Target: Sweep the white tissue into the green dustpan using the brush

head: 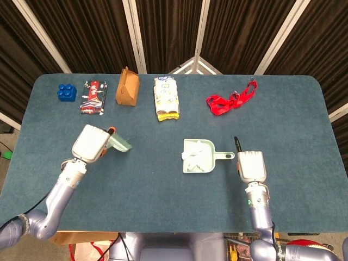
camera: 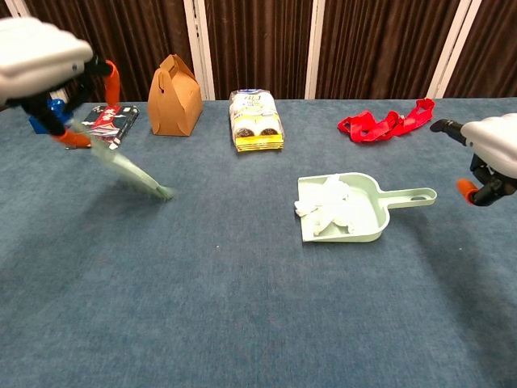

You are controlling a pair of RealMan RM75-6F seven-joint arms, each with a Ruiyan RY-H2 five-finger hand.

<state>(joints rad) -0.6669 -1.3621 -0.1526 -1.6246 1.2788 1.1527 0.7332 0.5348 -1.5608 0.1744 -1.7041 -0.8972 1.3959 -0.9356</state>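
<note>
Releasing brush (camera: 133, 175) from left hand (head: 89, 142); tissue (camera: 329, 206) in dustpan (camera: 373, 194); right hand (head: 252, 166) off handle, can't tell its fingers.

The dustpan (head: 197, 156) sits on the table (head: 163, 206) right of centre, handle toward the right edge, with the tissue (head: 192, 158) inside it. Along the far edge, left to right, lie a toy block (head: 67, 92), a flat packet (head: 93, 97), a small carton (head: 128, 87), a snack pack (head: 166, 98) and a strap (head: 231, 99). The left hand (head: 89, 144) is releasing the brush (camera: 129, 171) over the table's left part; the right hand (head: 251, 166) hovers just right of the dustpan's handle.
</note>
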